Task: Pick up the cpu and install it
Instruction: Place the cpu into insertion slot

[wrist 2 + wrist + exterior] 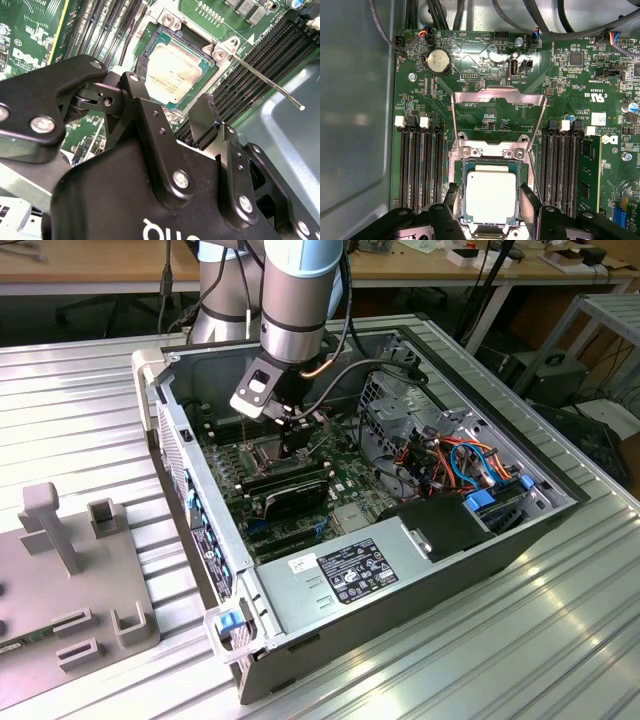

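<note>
My hand (489, 196) hangs inside the open computer case (300, 612), which lies on its side on the ribbed metal tabletop (500, 650). The case holds one green motherboard (570, 75), a power supply (352, 570) and a bundle of coloured cables (455, 462). On the board, the socket (461, 200) holds the single cpu (490, 200), lying flat with its metal lid up. The socket's one load plate (497, 95) is swung open and standing clear of it, and one thin lever rod (265, 76) sticks out on each side of it. My two fingers (451, 195) are spread, one on either side of the cpu; I cannot tell whether they touch its edges. Two banks of memory slots (422, 165) flank the socket, and one coin battery (438, 61) sits farther up the board.
</note>
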Motion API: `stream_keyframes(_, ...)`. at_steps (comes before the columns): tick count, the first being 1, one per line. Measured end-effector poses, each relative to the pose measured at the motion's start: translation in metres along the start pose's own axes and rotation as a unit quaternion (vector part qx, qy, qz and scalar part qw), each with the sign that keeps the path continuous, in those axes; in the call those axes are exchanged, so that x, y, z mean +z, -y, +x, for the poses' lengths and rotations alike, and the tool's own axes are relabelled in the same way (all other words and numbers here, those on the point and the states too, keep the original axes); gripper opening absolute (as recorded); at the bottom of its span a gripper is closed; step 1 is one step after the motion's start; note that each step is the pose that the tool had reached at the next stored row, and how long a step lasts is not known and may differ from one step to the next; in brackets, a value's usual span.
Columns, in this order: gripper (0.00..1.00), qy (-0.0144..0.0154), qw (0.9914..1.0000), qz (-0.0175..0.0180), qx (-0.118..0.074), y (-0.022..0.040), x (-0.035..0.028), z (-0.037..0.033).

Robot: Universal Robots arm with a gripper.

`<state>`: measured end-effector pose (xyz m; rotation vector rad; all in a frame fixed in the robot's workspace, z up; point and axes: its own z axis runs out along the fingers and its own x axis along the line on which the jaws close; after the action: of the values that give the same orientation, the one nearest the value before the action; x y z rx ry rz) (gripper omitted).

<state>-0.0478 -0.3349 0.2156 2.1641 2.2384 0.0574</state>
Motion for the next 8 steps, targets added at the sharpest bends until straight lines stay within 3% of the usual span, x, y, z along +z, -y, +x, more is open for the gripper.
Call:
stream_keyframes(4,0.59,0.0,1.0,0.0,0.0,0.0,0.0,0.0)
stream_keyframes(6,0.46,0.0,1.0,0.0,0.0,0.0,0.0,0.0)
stream_keyframes(7,0.46,0.0,1.0,0.0,0.0,0.0,0.0,0.0)
stream_keyframes(8,0.4,0.0,1.0,0.0,0.0,0.0,0.0,0.0)
